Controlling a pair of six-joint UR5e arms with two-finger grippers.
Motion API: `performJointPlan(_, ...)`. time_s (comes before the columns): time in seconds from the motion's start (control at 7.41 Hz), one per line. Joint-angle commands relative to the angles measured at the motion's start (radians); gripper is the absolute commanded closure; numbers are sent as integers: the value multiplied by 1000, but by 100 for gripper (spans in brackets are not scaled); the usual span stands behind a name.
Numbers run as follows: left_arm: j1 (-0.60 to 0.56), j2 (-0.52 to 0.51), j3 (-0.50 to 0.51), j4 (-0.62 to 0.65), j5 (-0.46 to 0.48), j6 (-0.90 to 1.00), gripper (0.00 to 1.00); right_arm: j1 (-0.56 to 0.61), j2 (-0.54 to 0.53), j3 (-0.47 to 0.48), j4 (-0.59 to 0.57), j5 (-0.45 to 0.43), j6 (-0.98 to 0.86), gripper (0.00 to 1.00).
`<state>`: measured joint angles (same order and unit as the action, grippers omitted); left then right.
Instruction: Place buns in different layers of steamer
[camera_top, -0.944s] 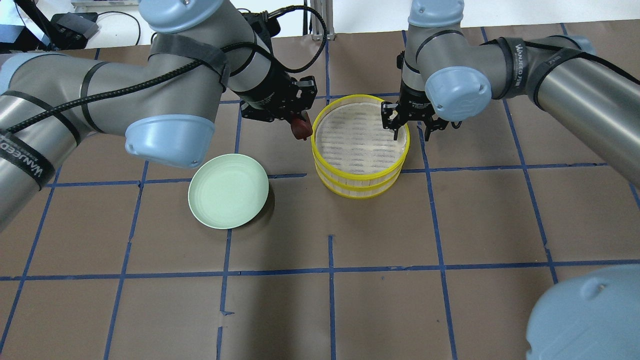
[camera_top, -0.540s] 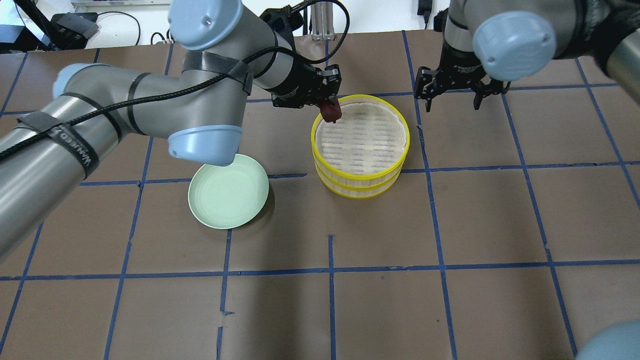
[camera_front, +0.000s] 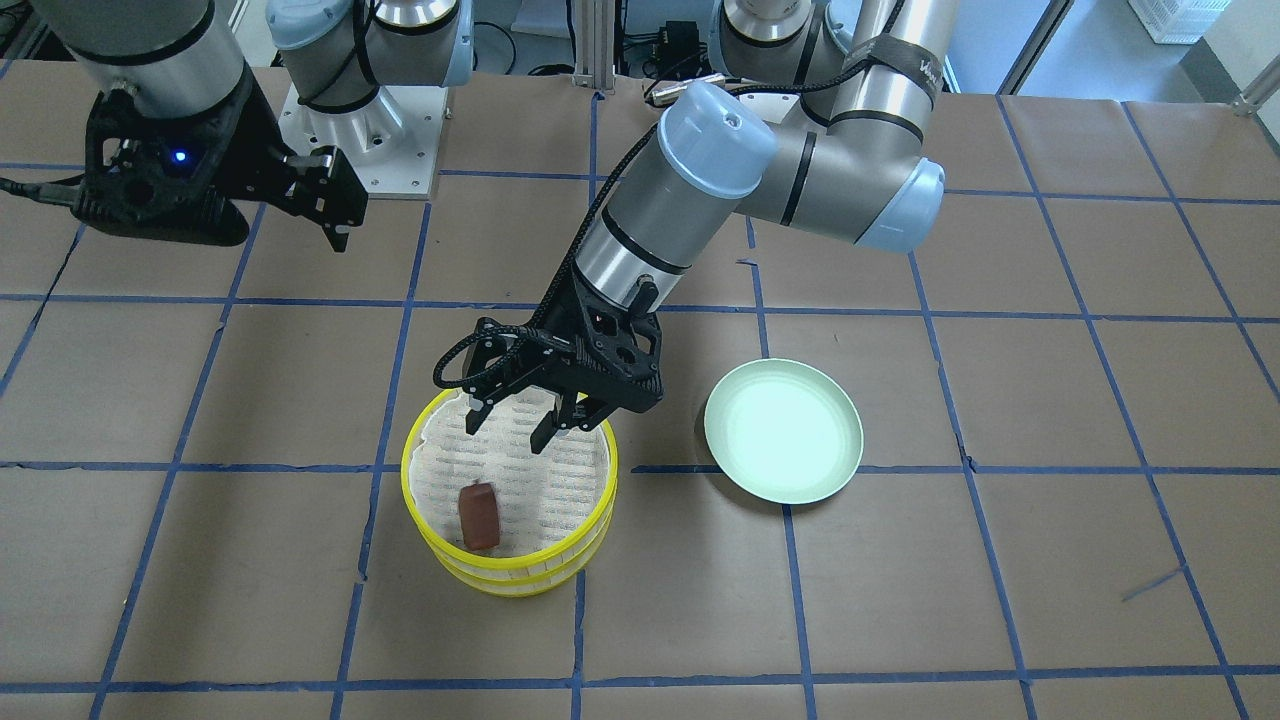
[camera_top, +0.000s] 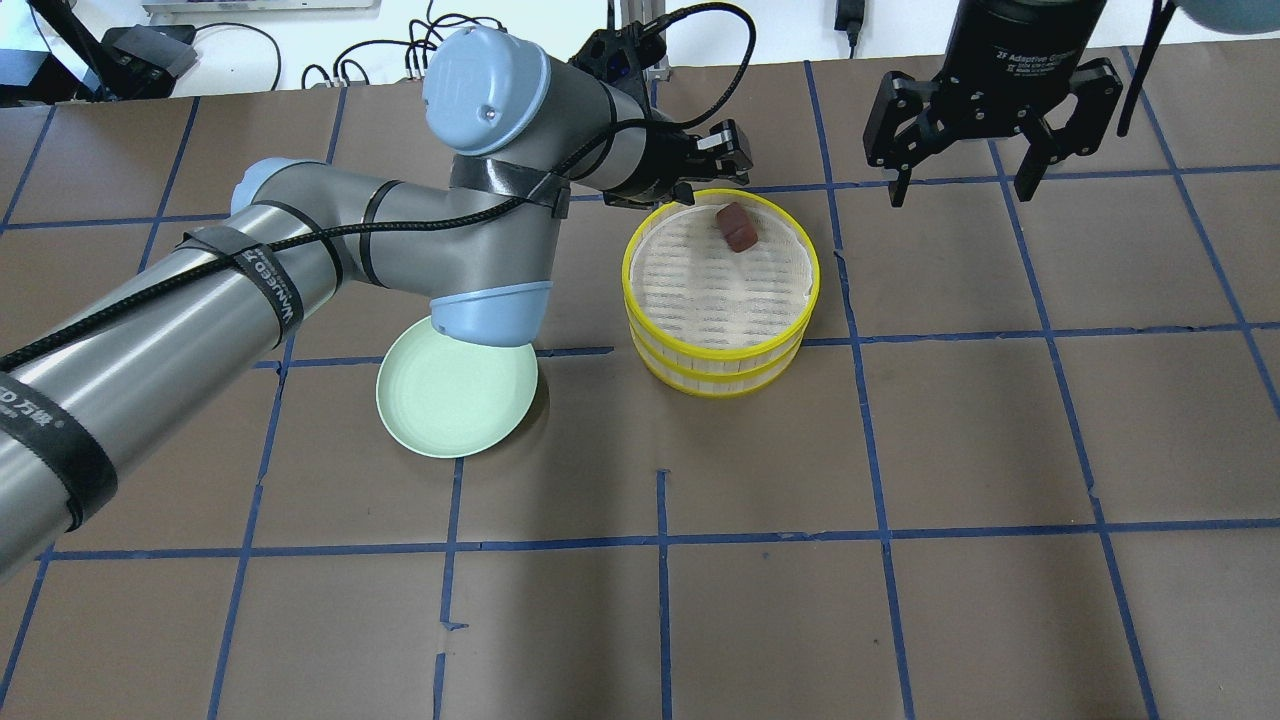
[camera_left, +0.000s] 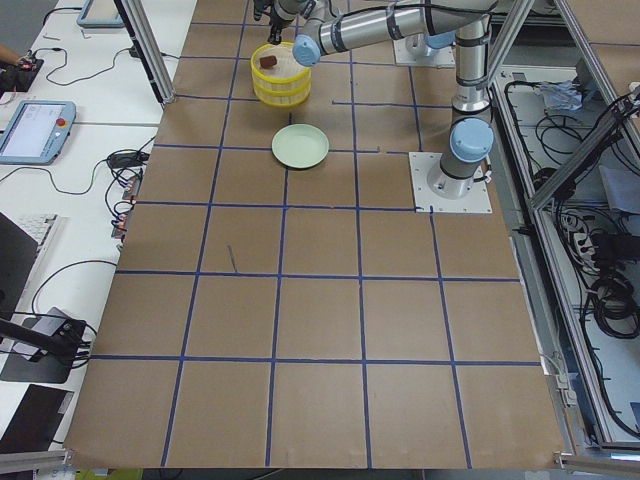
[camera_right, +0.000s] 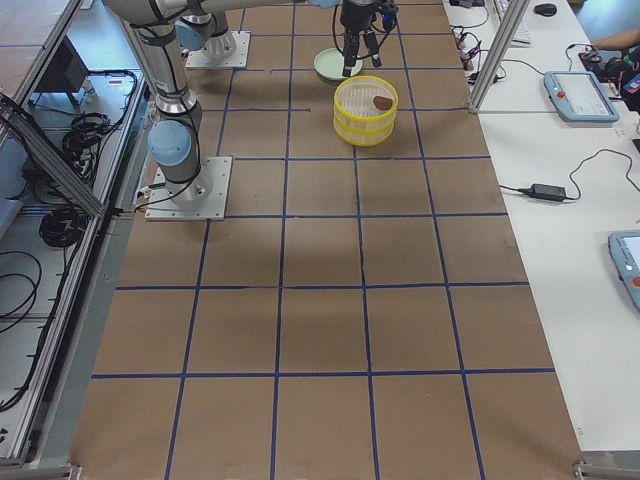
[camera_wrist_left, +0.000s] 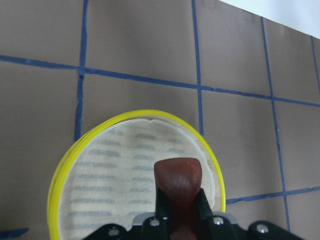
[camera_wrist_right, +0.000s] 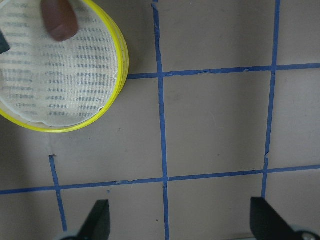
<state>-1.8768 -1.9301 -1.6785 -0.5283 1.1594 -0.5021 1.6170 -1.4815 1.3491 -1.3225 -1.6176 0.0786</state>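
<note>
The steamer (camera_top: 722, 349) is a stack of two yellow-rimmed trays at the table's middle back. The reddish-brown bun (camera_top: 736, 227) lies on the top tray's slatted floor near its far rim; it also shows in the front view (camera_front: 479, 515). My left gripper (camera_top: 715, 180) hangs over the top tray (camera_front: 510, 432), open, a little above and apart from the bun. In the left wrist view the bun (camera_wrist_left: 177, 182) shows low, between the fingers. My right gripper (camera_top: 962, 190) is open and empty, raised behind and right of the steamer. The white bun is out of view; the upper tray covers the lower tray's floor.
An empty pale green plate (camera_top: 456, 395) lies left of the steamer, partly under my left arm's elbow. Brown paper with a blue tape grid covers the table. The left arm stretches across the left back of the table.
My left gripper moved right over the steamer and let go of the reddish-brown bun, which now lies in the top tray. My right gripper rose and drew back from the tray's rim.
</note>
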Motion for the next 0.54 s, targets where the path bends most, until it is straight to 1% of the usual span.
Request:
performJointPlan(0.0, -1, 6, 2, 8, -9, -6, 0, 14, -13, 10, -15, 5, -29, 0)
performJointPlan(0.13, 4, 35, -13, -1, -1, 133, 0, 0, -14, 37, -97, 22, -29, 0)
performJointPlan(0.27, 18, 51, -17, -25, 3, 222, 0, -2, -16, 63, -101, 28, -29, 0)
performJointPlan(0.4, 40, 78, -17, -98, 3, 268, 0, -2, -16, 68, -100, 28, -29, 0)
